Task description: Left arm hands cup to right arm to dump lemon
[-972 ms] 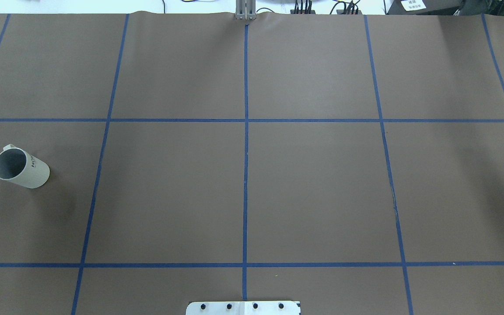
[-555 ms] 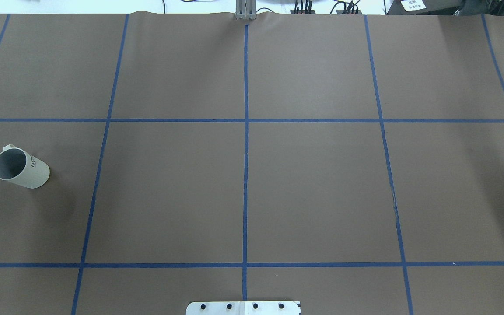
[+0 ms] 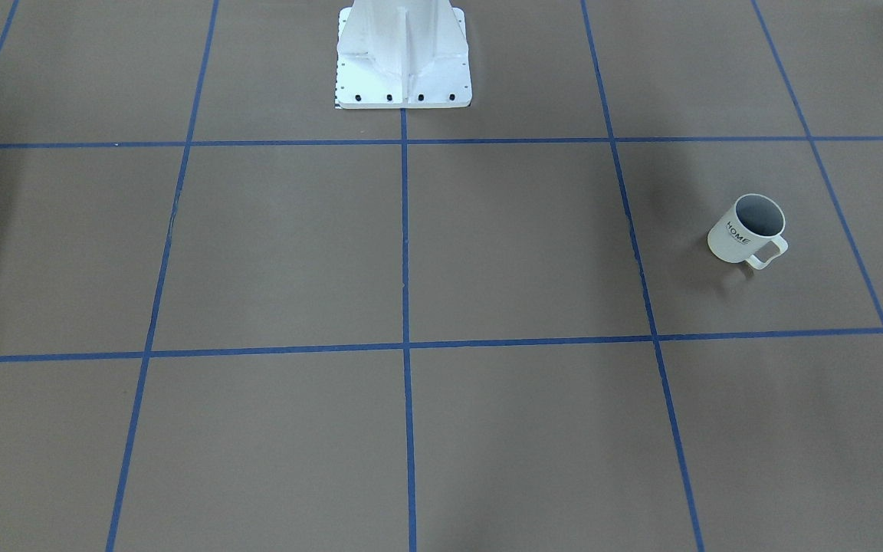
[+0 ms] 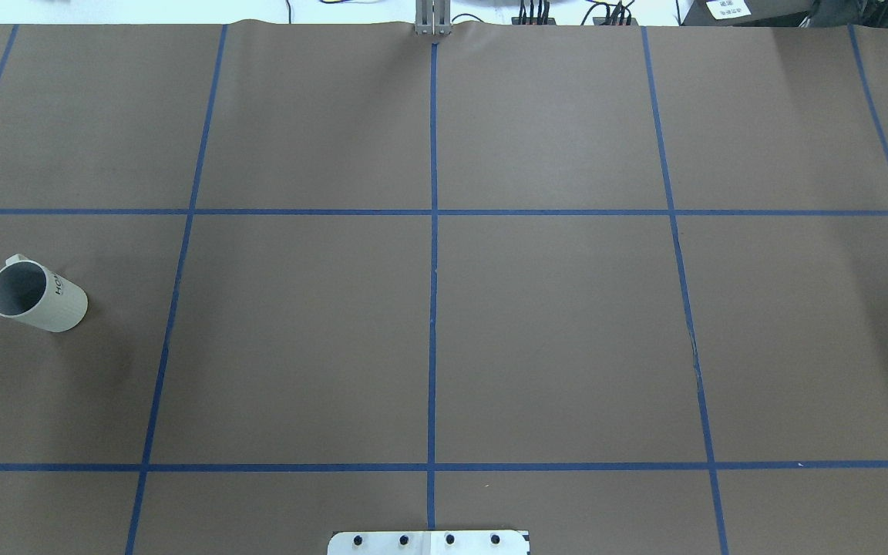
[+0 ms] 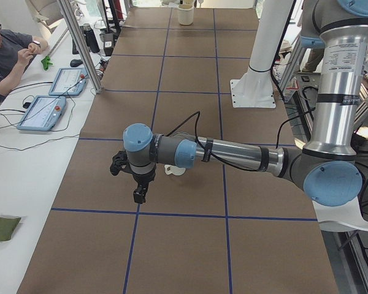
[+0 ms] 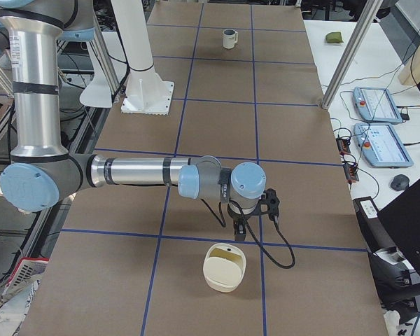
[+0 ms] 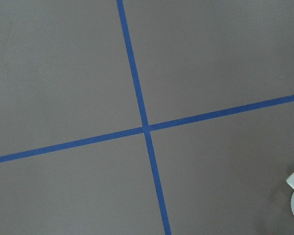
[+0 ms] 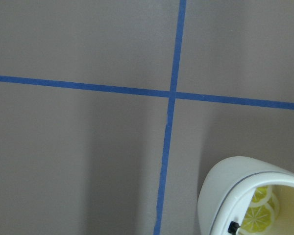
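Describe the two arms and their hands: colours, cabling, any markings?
Both match. Left arm and right arm: silver tube links, grey joint housings, round light-blue joint caps, black bands on the tubes. Left hand and right hand are black and blocky. One black cable loops loose below the right wrist, and another arcs over the left forearm. No legible markings.
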Robot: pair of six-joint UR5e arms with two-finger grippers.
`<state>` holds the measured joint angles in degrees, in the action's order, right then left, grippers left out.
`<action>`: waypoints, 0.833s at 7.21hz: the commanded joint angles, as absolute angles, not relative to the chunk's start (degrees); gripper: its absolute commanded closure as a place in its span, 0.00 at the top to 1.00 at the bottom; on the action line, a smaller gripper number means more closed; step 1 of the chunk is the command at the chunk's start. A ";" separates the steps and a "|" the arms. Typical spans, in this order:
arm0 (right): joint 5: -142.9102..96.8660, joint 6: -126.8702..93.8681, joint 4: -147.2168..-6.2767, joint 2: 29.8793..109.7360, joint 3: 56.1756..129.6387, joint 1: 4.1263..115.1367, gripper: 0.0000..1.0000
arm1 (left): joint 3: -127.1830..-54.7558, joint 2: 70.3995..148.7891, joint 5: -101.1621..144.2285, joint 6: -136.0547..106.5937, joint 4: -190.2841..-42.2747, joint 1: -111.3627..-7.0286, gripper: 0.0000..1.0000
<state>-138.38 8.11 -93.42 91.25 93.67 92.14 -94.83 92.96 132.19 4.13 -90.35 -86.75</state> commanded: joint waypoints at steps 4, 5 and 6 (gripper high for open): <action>-134.38 6.60 -86.31 92.11 92.63 92.29 1.00 | -94.75 92.90 132.19 4.13 -90.35 -86.84 1.00; -135.17 6.59 -86.40 92.11 92.46 92.29 1.00 | -94.75 92.90 132.10 4.04 -90.35 -86.75 1.00; -135.35 6.59 -86.40 92.20 92.20 92.29 1.00 | -94.66 92.90 132.01 4.04 -90.26 -86.75 1.00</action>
